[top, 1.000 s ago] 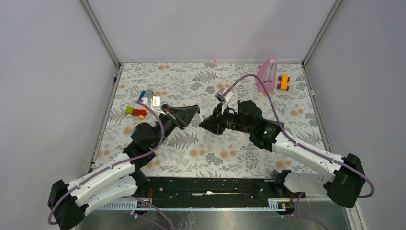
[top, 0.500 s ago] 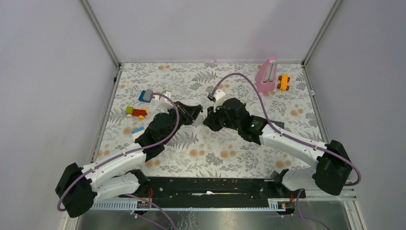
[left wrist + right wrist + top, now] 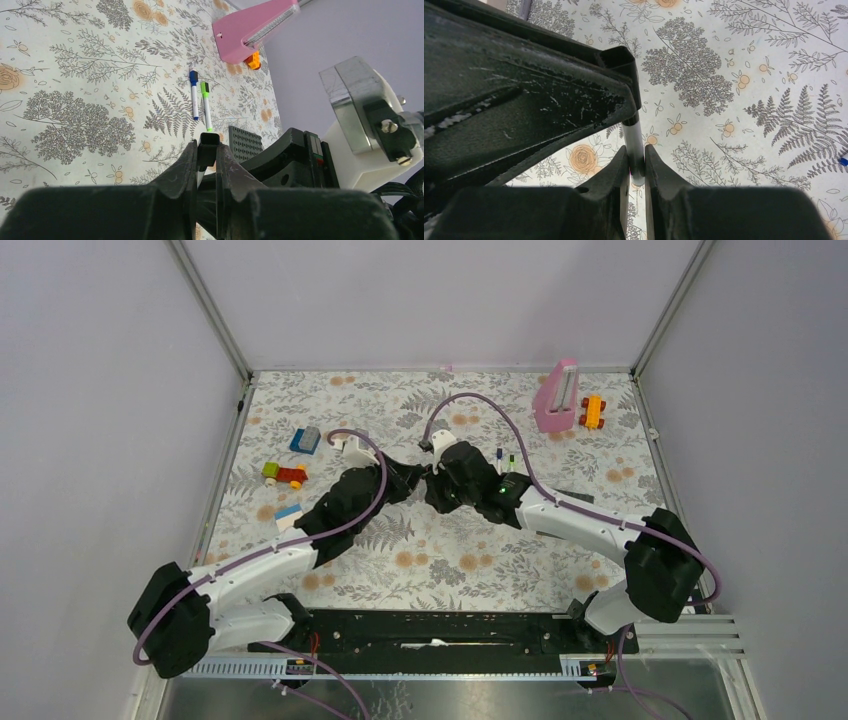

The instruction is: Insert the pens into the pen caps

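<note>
3 pens: blue-capped pen (image 3: 194, 103), green-capped pen (image 3: 207, 113), bare pen (image 3: 634, 142). 3 caps: blue cap (image 3: 193, 77), green cap (image 3: 204, 89), black cap (image 3: 208, 139). 3 toys left: blue block (image 3: 306, 439), red car (image 3: 285, 474), blue-white brick (image 3: 288, 512). 2 far right: pink block (image 3: 558, 396), orange brick (image 3: 593, 411). 1 studded plate (image 3: 245, 142).

Left of the pink wedge (image 3: 557, 395), the left gripper (image 3: 417, 477) with its black cap (image 3: 208, 142) and the right gripper (image 3: 432, 485) with its pen (image 3: 634, 142) have come together (two capped pens (image 3: 194, 100) now uncovered nearer it).
</note>
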